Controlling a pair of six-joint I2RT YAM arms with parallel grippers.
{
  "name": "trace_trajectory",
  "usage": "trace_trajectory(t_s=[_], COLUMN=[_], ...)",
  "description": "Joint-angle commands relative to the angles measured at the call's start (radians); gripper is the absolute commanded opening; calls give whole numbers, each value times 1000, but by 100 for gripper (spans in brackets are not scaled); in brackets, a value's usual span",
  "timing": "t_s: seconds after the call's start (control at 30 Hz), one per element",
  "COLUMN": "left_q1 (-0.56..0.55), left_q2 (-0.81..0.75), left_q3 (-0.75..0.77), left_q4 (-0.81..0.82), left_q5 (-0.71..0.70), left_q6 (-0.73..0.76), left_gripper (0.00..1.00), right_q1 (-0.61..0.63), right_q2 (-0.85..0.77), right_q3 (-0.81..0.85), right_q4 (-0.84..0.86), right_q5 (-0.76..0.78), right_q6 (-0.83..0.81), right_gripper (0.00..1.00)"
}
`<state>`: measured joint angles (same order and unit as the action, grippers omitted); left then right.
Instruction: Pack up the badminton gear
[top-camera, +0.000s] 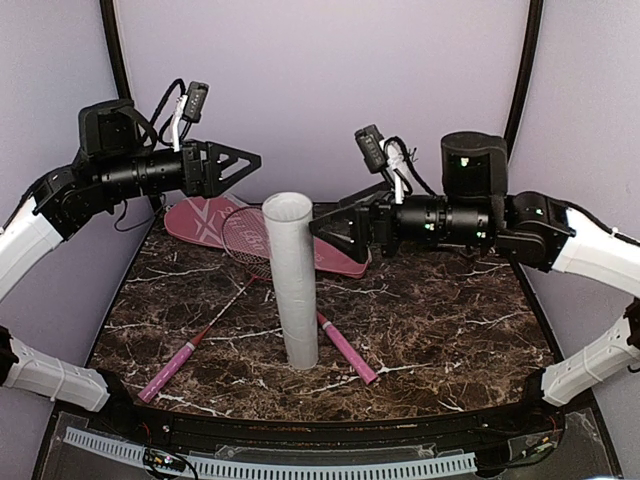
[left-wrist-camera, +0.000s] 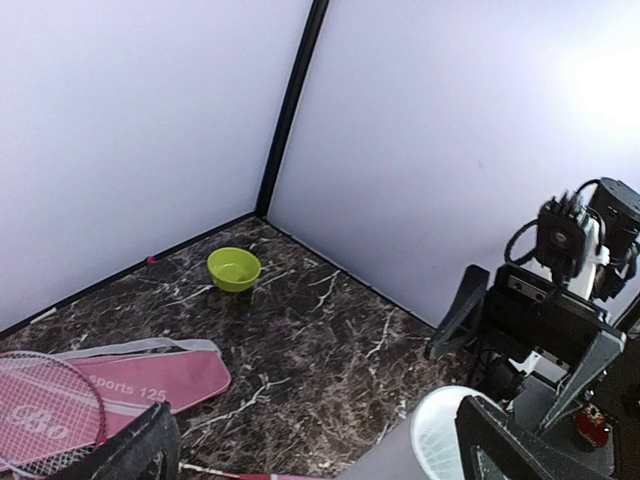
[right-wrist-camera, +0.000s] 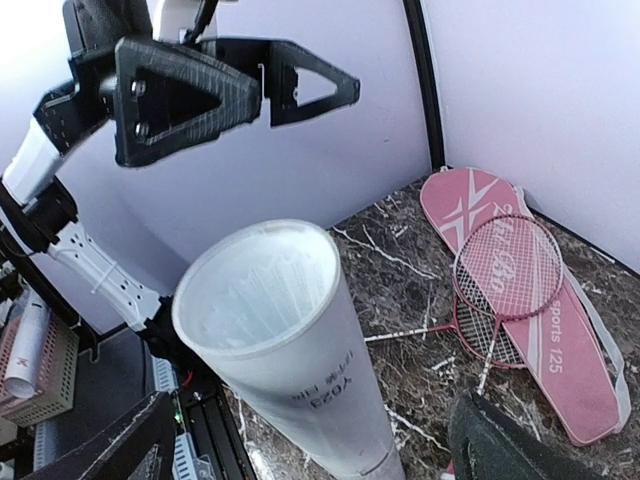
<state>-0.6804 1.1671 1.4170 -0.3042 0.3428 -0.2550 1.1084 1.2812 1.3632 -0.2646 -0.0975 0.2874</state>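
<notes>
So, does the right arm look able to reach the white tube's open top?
Probably yes: the right gripper hangs open close beside the mouth of the upright white tube, with nothing between them.

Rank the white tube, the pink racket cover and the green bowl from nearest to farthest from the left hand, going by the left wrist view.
1. White tube, rim close by the left hand, lower right.
2. Pink racket cover, lying flat, lower left.
3. Green bowl, far back near the corner.
</notes>
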Motion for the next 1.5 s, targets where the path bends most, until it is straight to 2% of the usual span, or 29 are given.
trace_trajectory(t_s=[0.0, 0.2, 0.4, 0.53, 0.97, 1.3, 1.47], left_q1=[98, 234, 373, 427, 468, 481, 480], left_q2=[19, 18, -35, -80, -75, -25, -6], left_q3=[-12, -123, -292, -392, -575, -595, -608], left_q4=[-89, -94, -39, 14, 191, 192, 203], left_q5=[-39, -27, -10, 12, 39, 64, 77], left_q6=[67, 122, 169, 182, 186, 182, 158], left_gripper=[99, 99, 99, 99, 99, 99, 99], right_q1=[44, 77, 103, 117, 130, 130, 130], right_q2=[-39, -56, -61, -41, 143, 238, 254], right_q3=[-107, -202, -330, -364, -296, -268, -243], right_q4=[196, 276, 387, 448, 565, 692, 690], right_q5=[118, 132, 132, 132, 132, 132, 132], right_q6=[-61, -61, -61, -61, -61, -61, -61], right_gripper=[95, 95, 95, 95, 95, 95, 95])
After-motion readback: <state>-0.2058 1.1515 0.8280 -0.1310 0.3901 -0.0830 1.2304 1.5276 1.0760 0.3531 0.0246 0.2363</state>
